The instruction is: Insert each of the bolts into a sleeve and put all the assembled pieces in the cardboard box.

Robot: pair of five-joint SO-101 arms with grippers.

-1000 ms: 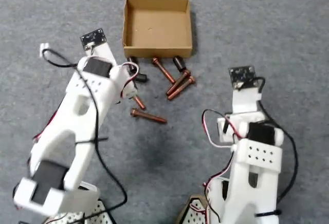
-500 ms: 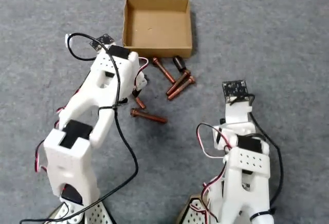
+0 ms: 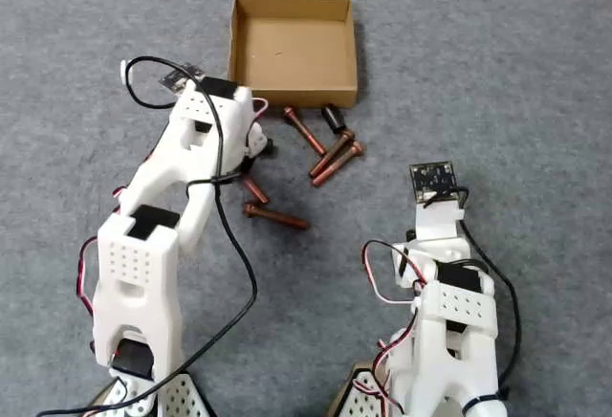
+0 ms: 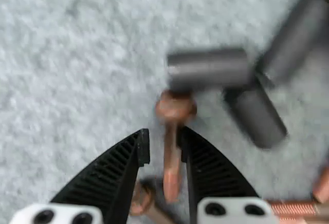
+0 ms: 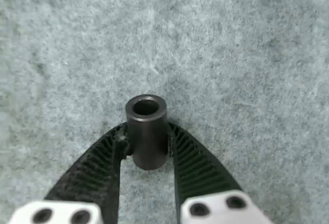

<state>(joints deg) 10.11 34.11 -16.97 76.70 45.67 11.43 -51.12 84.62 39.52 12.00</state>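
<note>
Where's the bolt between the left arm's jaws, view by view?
High view: the bolt pokes out beside the left arm, below the cardboard box.
Left wrist view: the bolt lies between the jaws, head farthest from the camera.
Right wrist view: looks elsewhere, at a held sleeve.
Shared landmark: dark sleeves by the bolt's head.
</note>
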